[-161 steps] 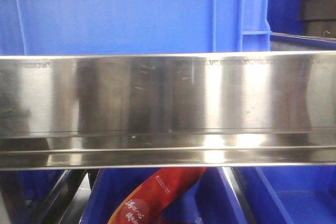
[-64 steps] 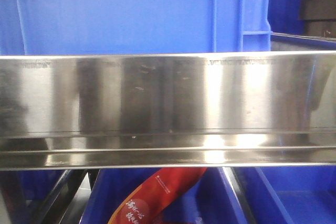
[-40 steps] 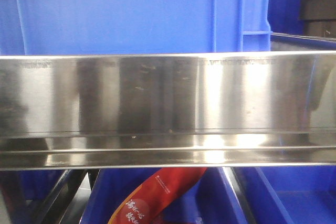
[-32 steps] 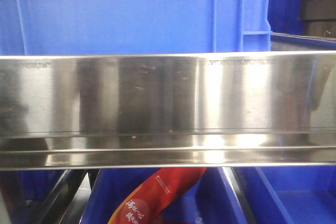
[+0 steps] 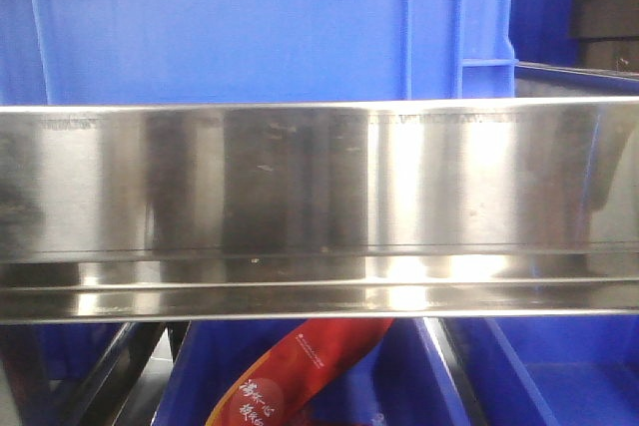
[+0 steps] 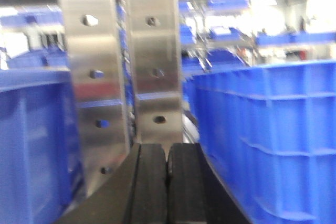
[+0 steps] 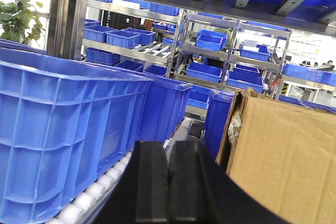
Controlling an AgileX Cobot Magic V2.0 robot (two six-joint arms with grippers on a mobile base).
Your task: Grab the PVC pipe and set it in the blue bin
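No PVC pipe shows in any view. My left gripper (image 6: 167, 153) is shut and empty, pointing at a perforated steel upright (image 6: 121, 72) between two blue bins (image 6: 268, 135). My right gripper (image 7: 169, 150) is shut and empty, above a roller track (image 7: 100, 187) between a large blue bin (image 7: 63, 140) on its left and a cardboard box (image 7: 283, 150) on its right. In the front view a blue bin (image 5: 250, 27) stands behind a steel shelf rail (image 5: 319, 197). Neither gripper shows in the front view.
Below the rail a lower blue bin (image 5: 419, 376) holds a red packet (image 5: 290, 376) with white lettering. Another blue bin (image 5: 559, 366) sits at the lower right. Racks with several small blue bins (image 7: 210, 72) fill the background of the right wrist view.
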